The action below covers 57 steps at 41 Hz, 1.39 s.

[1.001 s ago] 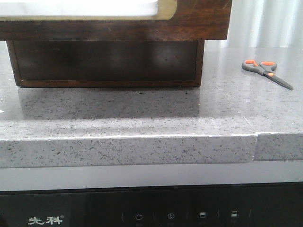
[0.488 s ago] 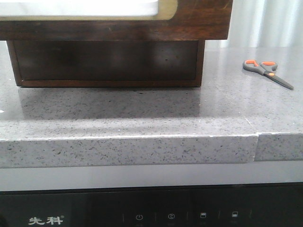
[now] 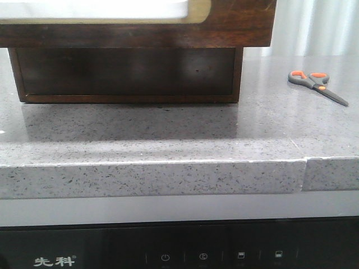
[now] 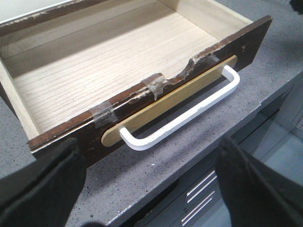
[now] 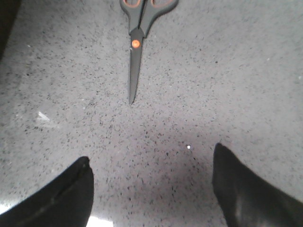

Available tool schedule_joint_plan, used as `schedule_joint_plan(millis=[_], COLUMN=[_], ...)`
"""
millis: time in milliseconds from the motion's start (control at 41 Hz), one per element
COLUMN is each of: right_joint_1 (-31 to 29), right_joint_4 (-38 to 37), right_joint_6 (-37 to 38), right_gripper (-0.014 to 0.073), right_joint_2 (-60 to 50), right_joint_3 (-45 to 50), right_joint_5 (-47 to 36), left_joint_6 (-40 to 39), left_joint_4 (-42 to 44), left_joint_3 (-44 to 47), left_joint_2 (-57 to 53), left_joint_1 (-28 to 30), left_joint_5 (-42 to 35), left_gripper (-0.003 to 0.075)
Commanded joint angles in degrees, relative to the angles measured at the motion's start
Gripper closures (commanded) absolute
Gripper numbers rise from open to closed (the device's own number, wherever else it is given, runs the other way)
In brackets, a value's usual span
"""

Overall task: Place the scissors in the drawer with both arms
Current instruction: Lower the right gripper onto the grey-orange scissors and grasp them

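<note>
The scissors (image 3: 317, 86) lie flat and closed on the speckled grey countertop (image 3: 168, 134), out at about two o'clock in the front view, well apart from the wooden cabinet (image 3: 126, 73) that fills the ten-to-twelve o'clock stretch. Their orange-lined loops point toward the cabinet side and the slim blades trail off toward three o'clock. Nothing touches them.

Seen from the right wrist, the scissors (image 5: 140, 42) sit at twelve o'clock with the blade tip pointing back toward the right gripper (image 5: 151, 189), whose two dark fingers (image 5: 57, 198) are spread wide and hold nothing; bare stone lies between them.

The drawer (image 4: 142, 75) stands pulled out of the cabinet, its pale wood floor showing and nothing lying in it. Its dark front edge is chipped and patched with strips of clear tape (image 4: 102, 113), and the front carries a brass-coloured plate (image 4: 175, 101) with a white handle (image 4: 184, 118). The left gripper (image 4: 147, 189) hovers over the counter just before that handle, fingers parted and gripping nothing, one at seven o'clock and one at five o'clock of the wrist picture.

In the front view the drawer front (image 3: 235, 22) juts over the cabinet's base, casting shade on the counter. Below the counter's edge runs a black appliance panel (image 3: 179, 252) with faint touch icons.
</note>
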Motion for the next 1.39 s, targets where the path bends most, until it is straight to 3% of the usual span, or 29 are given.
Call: schedule_joint_plan(millis=[0, 171, 415, 976, 1367], right_joint_1=[0.1, -0.8, -2.4, -2.0, -2.0], right_joint_4=[-0.1, 2.3, 5.8, 7.1, 8.1], right_joint_6=[-0.3, -0.3, -2.6, -5.6, -5.8], right_gripper=[0.0056, 0.0060, 0.0160, 0.0159, 0.0159], right_joint_2=[4.3, 14.1, 25.9, 44.5, 50.2], right_joint_3=[-5.5, -13.5, -24.8, -42.6, -48.8], right_joint_5=[0.1, 4.2, 9.5, 18.2, 19.6], left_joint_6=[-0.5, -0.5, -0.5, -0.5, -0.5], left_joint_4=[0.0, 0.0, 0.0, 0.0, 0.0], left_joint_3=[-2.0, -2.0, -2.0, -2.0, -2.0], left_joint_2=[0.2, 0.2, 0.2, 0.2, 0.2], left_joint_1=[-0.3, -0.3, -0.3, -0.3, -0.3], left_joint_5=[-4.1, -4.1, -4.1, -4.1, -4.1], left_gripper=[0.0174, 0.0174, 0.0174, 0.0174, 0.0174])
